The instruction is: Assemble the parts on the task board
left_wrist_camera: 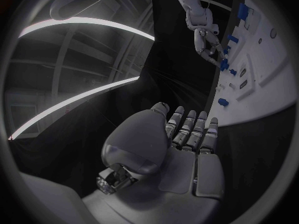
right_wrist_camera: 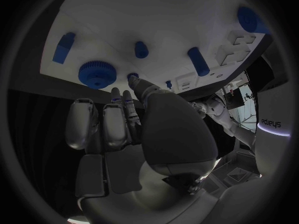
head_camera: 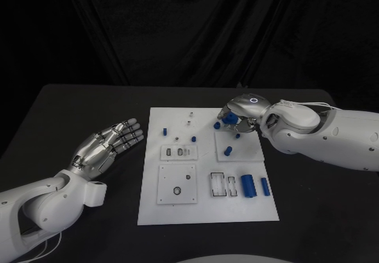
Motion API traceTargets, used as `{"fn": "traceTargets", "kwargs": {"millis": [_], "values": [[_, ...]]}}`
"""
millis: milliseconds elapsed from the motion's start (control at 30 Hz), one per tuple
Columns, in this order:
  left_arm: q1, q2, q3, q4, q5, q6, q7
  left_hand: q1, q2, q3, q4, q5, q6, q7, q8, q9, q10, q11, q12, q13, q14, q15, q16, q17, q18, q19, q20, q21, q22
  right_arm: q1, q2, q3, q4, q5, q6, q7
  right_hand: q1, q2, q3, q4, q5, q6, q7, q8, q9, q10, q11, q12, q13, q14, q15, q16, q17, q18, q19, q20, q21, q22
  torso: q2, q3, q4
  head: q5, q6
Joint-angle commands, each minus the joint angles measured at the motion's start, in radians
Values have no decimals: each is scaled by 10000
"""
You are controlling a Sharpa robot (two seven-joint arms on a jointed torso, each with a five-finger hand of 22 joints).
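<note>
Nearest us, the white task board (head_camera: 207, 211) is lying in the middle of the black table (head_camera: 71, 109), and at its near right two long blue parts (head_camera: 254, 187) are resting side by side next to a pair of slotted insets. Moving up the left, the left robot hand (head_camera: 107, 145) is hovering just off the board's left edge, released, fingers stretched out flat and holding nothing. Further in, a short blue peg (head_camera: 227, 151) is sitting on the right-hand square plate, and a small blue peg (head_camera: 165, 131) is standing near the far left. At the far right, the right robot hand (head_camera: 237, 118) is hanging over the board's far right corner with fingers curled down around a blue part (head_camera: 229, 117); whether it is actually gripping that piece or only touching it, I cannot tell. Its wrist view is showing a blue knurled disc (right_wrist_camera: 96, 74) and blue pegs just beyond the fingertips. These pieces are looking small, rigid, light and smooth, probably plastic, so they are likely to slip or roll; a fingertip pinch across the sides should suit them best.
</note>
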Motion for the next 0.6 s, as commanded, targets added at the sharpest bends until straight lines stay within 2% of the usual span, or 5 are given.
{"fn": "traceTargets", "kwargs": {"millis": [33, 200, 300, 600], "values": [[6, 22, -1, -12, -4, 204, 2516, 73, -2, 118, -3, 68, 55, 96, 33, 16, 0, 45, 94, 3, 13, 49, 58, 16, -101, 75, -8, 32, 1, -63, 18, 8, -24, 57, -482, 301, -118, -69, -57, 111, -131, 112, 56, -21, 24, 189, -37, 20, 26, 215, -10, 55, 46, -114, 9, 16, 38, 42, 28, 3, 7, 2, -13], [5, 56, -6, -33, -4, 236, 2523, 69, -10, 141, -7, 75, 67, 99, 36, 18, 4, 44, 105, 4, 19, 54, 73, 17, -105, 82, -8, 36, 2, -133, 74, 8, -75, 59, -588, 383, -219, -131, -294, 280, -496, 90, 83, -58, 33, 264, -61, 48, 22, 213, -11, 43, 47, -112, 5, 18, 26, 56, 44, 10, 17, -43, -50], [5, 69, -7, -40, -4, 252, 2518, 69, -10, 141, -7, 75, 67, 99, 36, 18, 4, 44, 105, 4, 19, 54, 73, 17, -105, 82, -8, 36, 2, -161, 114, 9, -110, 59, -645, 410, -235, -128, -360, 331, -576, 85, 96, -67, 36, 284, -67, 60, 25, 212, -9, 40, 50, -112, 3, 21, 21, 61, 45, 12, 24, -61, -56], [5, 102, -14, -83, -4, 303, 2482, 50, -34, 232, -14, 100, 90, 113, 45, 21, 27, 68, 147, 8, 50, 68, 137, 23, -121, 90, -8, 40, 0, -202, 317, 9, -279, 60, -719, 488, -177, -76, -387, 363, -499, 56, 98, -92, 35, 370, -84, 110, 37, 203, 24, 20, 18, -109, -13, 40, 1, 43, 55, 2, -7, -67, -62]]}}
